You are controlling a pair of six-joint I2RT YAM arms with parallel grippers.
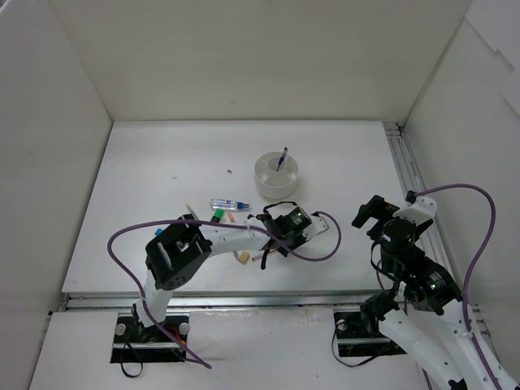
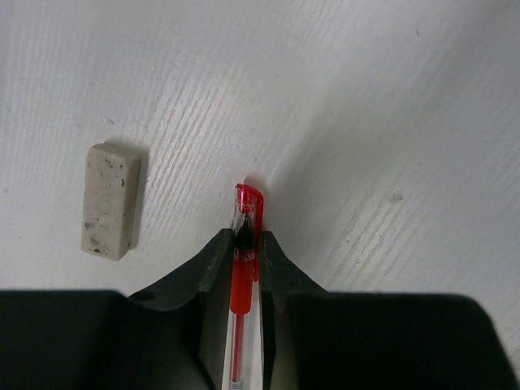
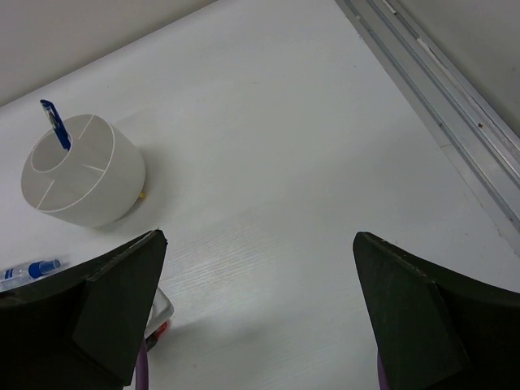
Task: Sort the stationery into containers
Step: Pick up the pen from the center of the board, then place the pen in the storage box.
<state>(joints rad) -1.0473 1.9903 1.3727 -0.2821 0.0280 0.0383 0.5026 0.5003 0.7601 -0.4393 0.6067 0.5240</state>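
Step in hand: pickup. Left gripper (image 2: pixel 246 244), near side of low round white plastic tub (image 1: pixel 276 175), fingers clamped narrow on thin red glossy plastic pen (image 2: pixel 241 276); beige matte block eraser (image 2: pixel 110 201) just beside. Next move, judged: lift, carry to tub, drop upright into compartment. Right gripper (image 3: pixel 258 237), right of tub: fingers wide, empty.

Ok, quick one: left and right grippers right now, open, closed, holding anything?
Left gripper: closed on the red pen.
Right gripper: open, holding nothing.
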